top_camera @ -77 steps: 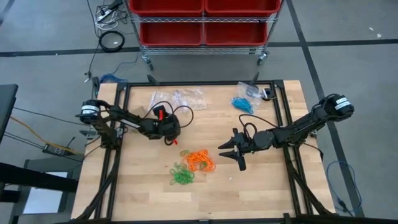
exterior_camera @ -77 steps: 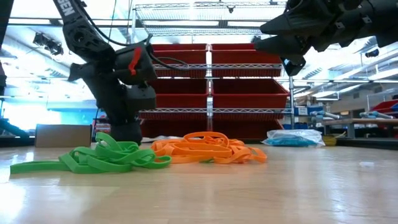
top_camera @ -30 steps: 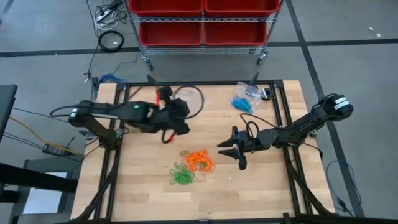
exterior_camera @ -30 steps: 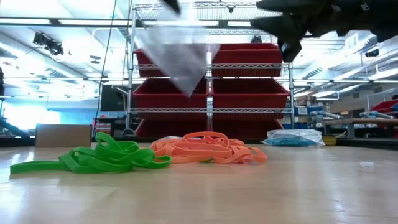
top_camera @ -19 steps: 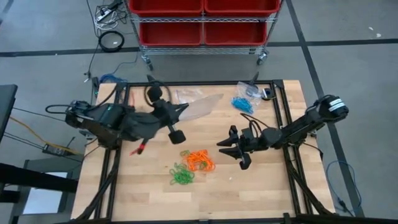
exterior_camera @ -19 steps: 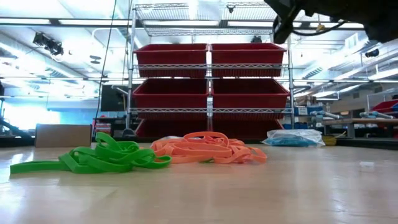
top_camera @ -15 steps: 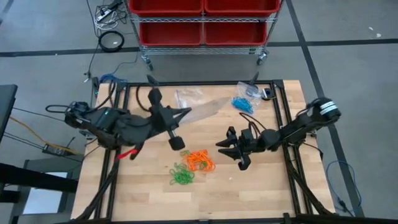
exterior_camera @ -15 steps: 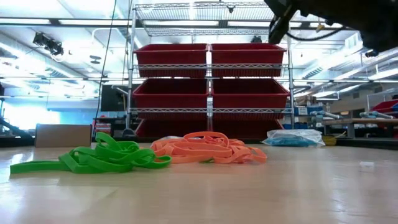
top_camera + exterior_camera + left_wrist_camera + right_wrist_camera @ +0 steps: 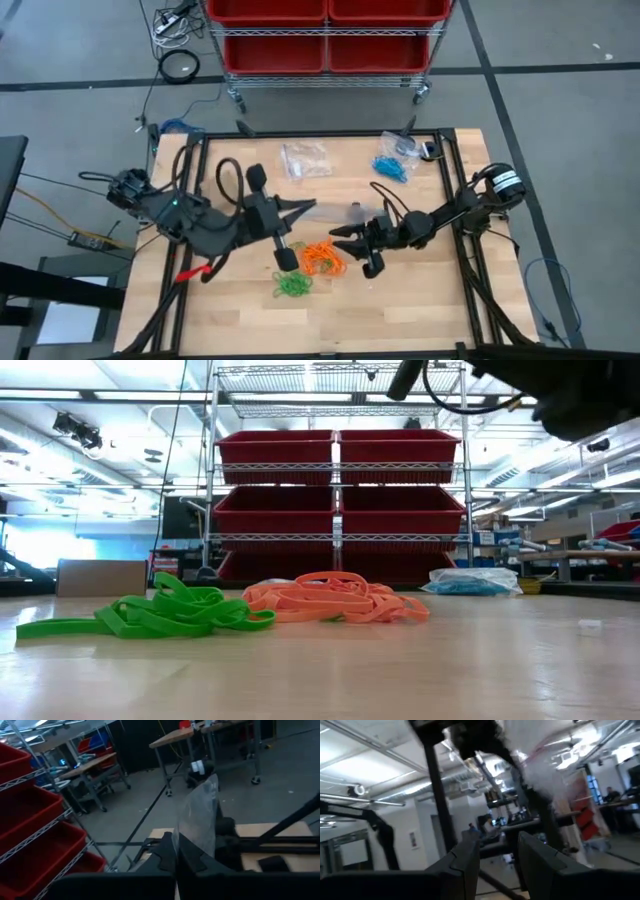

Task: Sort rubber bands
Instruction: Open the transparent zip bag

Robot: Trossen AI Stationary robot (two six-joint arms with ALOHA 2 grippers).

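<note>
Orange rubber bands (image 9: 322, 258) and green rubber bands (image 9: 292, 284) lie in two clumps near the table's middle, also seen as orange (image 9: 335, 600) and green (image 9: 150, 615) in the low view. My left gripper (image 9: 303, 208) hovers above them, pointing right, shut on a clear plastic bag (image 9: 335, 212). My right gripper (image 9: 342, 238) is open close to the bag's free end, tipped upward. In the right wrist view the bag (image 9: 540, 760) shows beyond the fingers (image 9: 465, 862), not between them. My left gripper pinches the clear bag's near edge (image 9: 184, 837) between its two shut fingers (image 9: 167, 857). The fingers come level from the table's left. The bag sticks out past the fingertips toward the right arm, lifted clear of the table.
Another clear bag (image 9: 305, 158) lies at the table's far middle. A bag of blue bands (image 9: 393, 165) lies at the far right, also visible in the low view (image 9: 470, 582). A shelf of red bins (image 9: 325, 35) stands beyond the far edge.
My left gripper has risen and swung rightward toward the table's middle, levelling out, carrying the clear bag clear of the table. My right gripper has moved toward the table's left, toward the bag, and tipped upward.
</note>
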